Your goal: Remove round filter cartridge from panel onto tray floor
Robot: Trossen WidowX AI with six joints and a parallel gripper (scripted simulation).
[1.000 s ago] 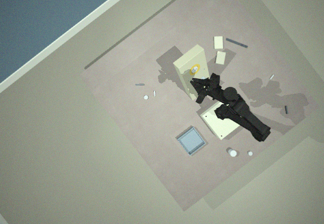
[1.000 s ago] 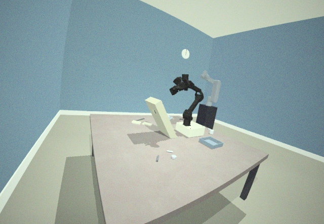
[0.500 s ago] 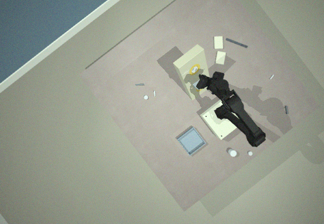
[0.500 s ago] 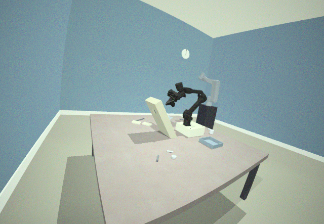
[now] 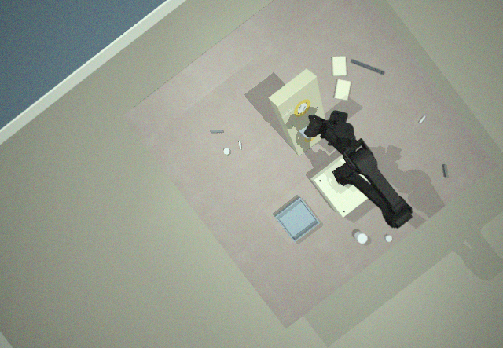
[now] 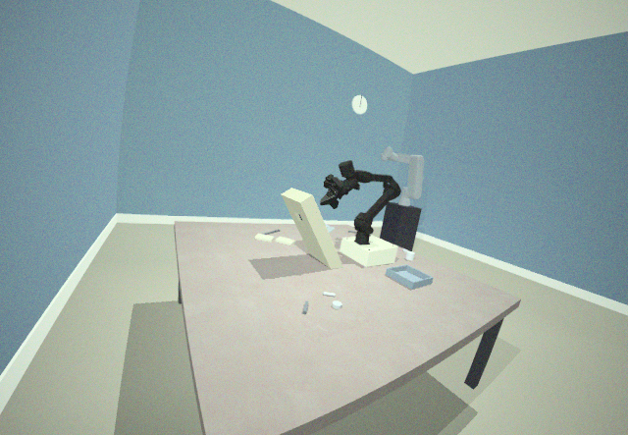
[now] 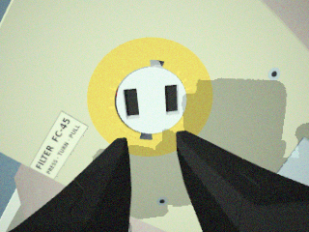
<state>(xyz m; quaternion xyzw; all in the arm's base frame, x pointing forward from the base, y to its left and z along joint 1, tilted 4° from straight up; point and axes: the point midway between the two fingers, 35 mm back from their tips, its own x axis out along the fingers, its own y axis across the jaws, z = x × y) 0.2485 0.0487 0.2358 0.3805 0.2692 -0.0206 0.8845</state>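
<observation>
In the wrist view we see the round white cartridge straight ahead of the pincer, seated in the panel, its two dark slots side by side. A yellow ring surrounds it. Only this view lets us read the label, "FILTER FC-45". From above we make out ring and cartridge but no lettering; the exterior view hides that face from us and shows how the panel leans, with the pincer raised above the counter. The pincer is partly spread, with nothing in its grip. The blue tray, well apart from the pincer, appears in the top and exterior views, yet we cannot find it in the wrist view.
</observation>
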